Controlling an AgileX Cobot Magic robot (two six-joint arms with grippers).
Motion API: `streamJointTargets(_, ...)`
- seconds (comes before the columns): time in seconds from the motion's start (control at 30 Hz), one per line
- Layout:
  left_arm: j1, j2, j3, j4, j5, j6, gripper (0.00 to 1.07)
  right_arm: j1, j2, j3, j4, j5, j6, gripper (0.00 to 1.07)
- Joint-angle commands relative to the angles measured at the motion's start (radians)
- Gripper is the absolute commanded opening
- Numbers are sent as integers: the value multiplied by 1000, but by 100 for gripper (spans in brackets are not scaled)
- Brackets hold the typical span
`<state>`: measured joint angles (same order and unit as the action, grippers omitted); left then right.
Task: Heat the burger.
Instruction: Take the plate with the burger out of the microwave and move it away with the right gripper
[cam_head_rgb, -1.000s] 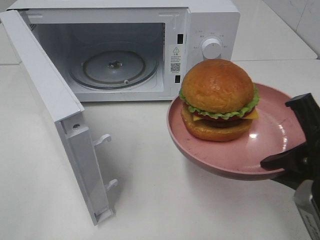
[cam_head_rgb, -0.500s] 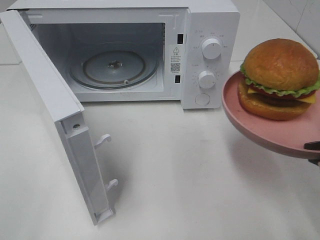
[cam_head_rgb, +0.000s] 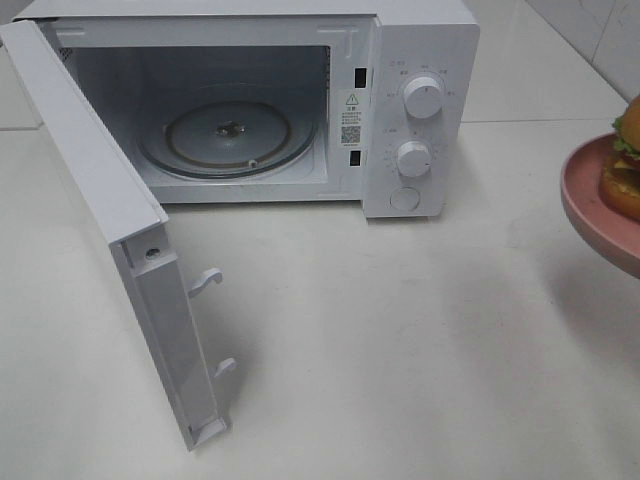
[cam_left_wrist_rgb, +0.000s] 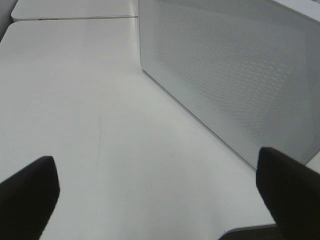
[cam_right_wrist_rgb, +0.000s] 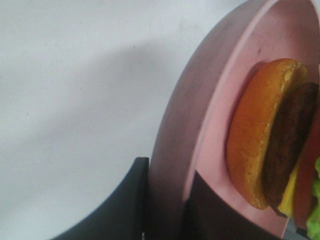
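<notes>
You have the burger (cam_right_wrist_rgb: 272, 135) sitting on the pink plate (cam_right_wrist_rgb: 210, 125), held off the table well right of the open microwave (cam_head_rgb: 300, 100), your right gripper (cam_right_wrist_rgb: 165, 200) clamped on its rim, left gripper (cam_left_wrist_rgb: 160, 190) spread wide; the microwave's label is too small to read.

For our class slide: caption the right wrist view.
Right gripper pinches the pink plate rim, burger aboard.

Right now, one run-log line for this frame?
burger: on pink plate, at right edge | right gripper: clamped on plate rim | left gripper: open, empty | microwave: door open, turntable bare
</notes>
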<state>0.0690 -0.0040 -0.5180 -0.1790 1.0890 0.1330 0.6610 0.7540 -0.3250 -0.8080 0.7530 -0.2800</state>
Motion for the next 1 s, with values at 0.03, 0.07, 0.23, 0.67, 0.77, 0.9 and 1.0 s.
streamJointTargets(0.03,5,-8,0,-6,-14,-6,101,-6,23,-12,-114,23,94,0)
streamJointTargets(0.07,5,-8,0,-6,-14,-6,101,-6,48,-17,-133,35,158,0)
streamJointTargets(0.23,5,-8,0,-6,-14,-6,101,-6,122,-33,-158,74,334,0)
streamJointTargets(0.67,5,-8,0,-6,-14,-6,101,-6,436,-154,-176,241,827,0)
streamJointTargets(0.77,5,-8,0,-6,-14,-6,101,-6,511,-191,-176,265,932,0)
streamJointTargets(0.9,5,-8,0,-6,-14,-6,101,-6,587,-226,-176,291,1036,0)
streamJointTargets(1.0,5,-8,0,-6,-14,-6,101,-6,652,-251,-176,291,1124,0)
